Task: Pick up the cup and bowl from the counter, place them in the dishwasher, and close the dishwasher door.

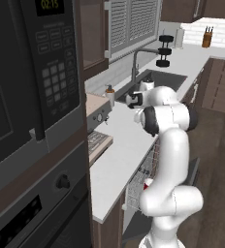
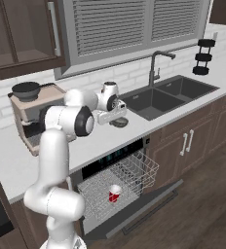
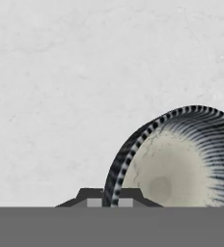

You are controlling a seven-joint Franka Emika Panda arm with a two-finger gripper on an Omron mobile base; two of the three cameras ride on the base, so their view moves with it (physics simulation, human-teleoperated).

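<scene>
A bowl (image 3: 181,164) with a black-and-white striped rim and a cream inside lies tilted on the pale counter (image 3: 61,72). In the hand view my gripper (image 3: 110,202) is shut on the bowl's near rim, one fingertip on each side. From the right base view the gripper (image 2: 116,116) is low over the counter (image 2: 100,141) left of the sink, with the dark bowl (image 2: 119,122) under it. The red cup (image 2: 114,193) stands upright in the wire rack of the open dishwasher (image 2: 134,170). The dishwasher door (image 2: 154,197) hangs down, open. A bit of the cup (image 1: 148,183) shows past my arm.
The dark double sink (image 2: 163,97) and its faucet (image 2: 154,65) are right of the gripper. A coffee machine (image 2: 29,107) stands at the back left. A soap bottle (image 1: 110,92) sits by the sink. The oven and microwave stack (image 1: 32,121) is on the left.
</scene>
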